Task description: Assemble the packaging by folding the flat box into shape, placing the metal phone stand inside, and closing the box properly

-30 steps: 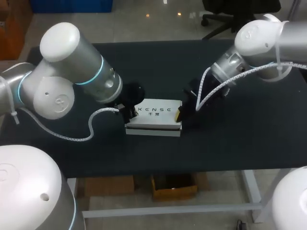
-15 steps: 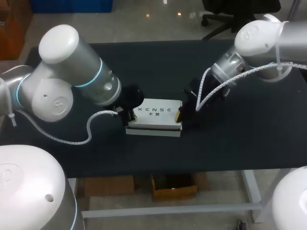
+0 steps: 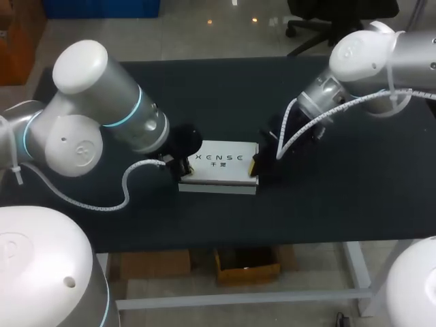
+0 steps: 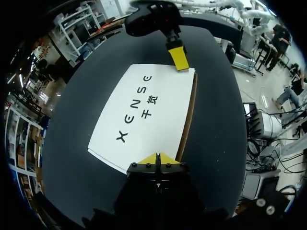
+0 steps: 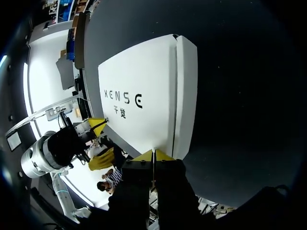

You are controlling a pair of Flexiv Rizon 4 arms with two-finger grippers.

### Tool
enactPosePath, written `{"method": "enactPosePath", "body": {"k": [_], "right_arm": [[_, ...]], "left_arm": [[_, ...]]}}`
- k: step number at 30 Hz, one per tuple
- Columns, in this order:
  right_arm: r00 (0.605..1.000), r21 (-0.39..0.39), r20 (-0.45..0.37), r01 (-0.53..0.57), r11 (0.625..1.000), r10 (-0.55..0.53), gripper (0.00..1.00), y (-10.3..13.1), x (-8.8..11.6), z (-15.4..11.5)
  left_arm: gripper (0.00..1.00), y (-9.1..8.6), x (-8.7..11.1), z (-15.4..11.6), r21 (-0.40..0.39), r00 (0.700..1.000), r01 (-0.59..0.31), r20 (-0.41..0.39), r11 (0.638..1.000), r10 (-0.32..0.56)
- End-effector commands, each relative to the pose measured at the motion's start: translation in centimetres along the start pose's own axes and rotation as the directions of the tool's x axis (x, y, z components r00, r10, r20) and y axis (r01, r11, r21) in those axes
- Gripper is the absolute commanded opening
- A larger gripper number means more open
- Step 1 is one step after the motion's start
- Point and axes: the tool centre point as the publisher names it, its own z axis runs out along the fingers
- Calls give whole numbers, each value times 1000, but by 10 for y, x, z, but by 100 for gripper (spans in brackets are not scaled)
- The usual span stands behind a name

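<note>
Our left gripper [image 4: 157, 159] and right gripper [image 5: 153, 155], both pinched closed, flank a white rectangular cardboard box with black lettering [image 3: 221, 162].

On each gripper we see the two yellow tips pressed together with nothing between them. The left tips sit at one short end of the box, over its top edge. The right tips sit at the opposite short end, by the crease where the top panel meets a side wall. The box lies lettered side up near the middle of the black table [image 3: 327, 197], directly between our two arms, which come in from either side.
</note>
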Motion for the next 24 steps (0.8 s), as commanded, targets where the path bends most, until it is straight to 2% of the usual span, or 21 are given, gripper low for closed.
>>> {"method": "enactPosePath", "body": {"k": [1, 11, 24], "right_arm": [[1000, 19, -7, -6, 1000, 6, 0, 8, -6, 7], [1000, 26, -18, -11, 1000, 11, 0, 14, -13, 10], [998, -38, 0, 55, 998, -55, 0, -10, 11, -11]], "left_arm": [[0, 3, 1, 5, 7, 1000, 0, -1, 1000, 0], [0, 7, 5, 9, 19, 1000, 17, -17, 1000, -17], [0, 5, 10, -6, 45, 1000, 12, 24, 999, -13]]}}
